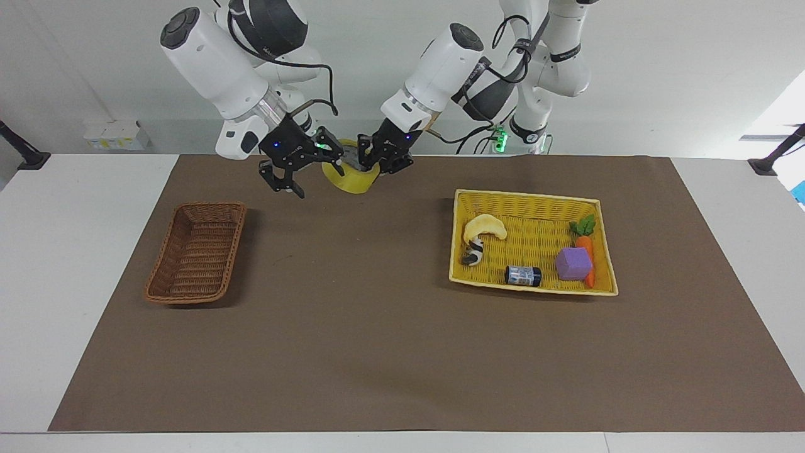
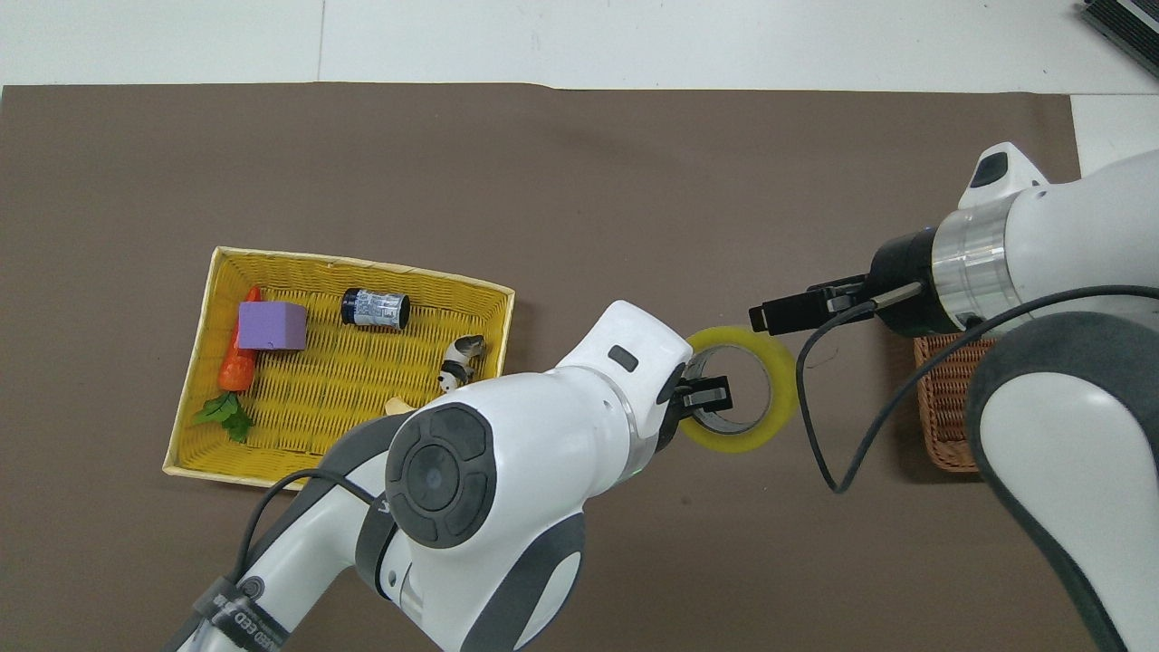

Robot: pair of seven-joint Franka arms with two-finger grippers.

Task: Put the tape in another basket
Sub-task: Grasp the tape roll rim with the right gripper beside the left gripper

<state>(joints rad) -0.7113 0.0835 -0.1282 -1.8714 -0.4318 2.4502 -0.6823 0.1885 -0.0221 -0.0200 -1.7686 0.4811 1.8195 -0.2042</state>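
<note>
The tape point(image 1: 348, 181), a yellowish roll, hangs in the air above the brown mat, between the two baskets. My left gripper point(image 1: 379, 165) is shut on the roll's wall, with one finger inside the ring, as the overhead view point(image 2: 704, 398) shows. My right gripper point(image 1: 307, 171) is open and right beside the tape, on the side toward the brown wicker basket point(image 1: 196, 251). One of its fingers reaches the roll's rim in the overhead view point(image 2: 771, 318). The tape point(image 2: 738, 442) is whole in that view. The brown basket point(image 2: 942, 407) is empty and partly hidden by the right arm.
A yellow tray basket point(image 1: 525, 196) toward the left arm's end holds a pale crescent toy point(image 1: 484, 226), a small panda figure point(image 1: 471, 253), a dark can point(image 1: 523, 275), a purple cube point(image 1: 573, 263) and a carrot point(image 1: 585, 242).
</note>
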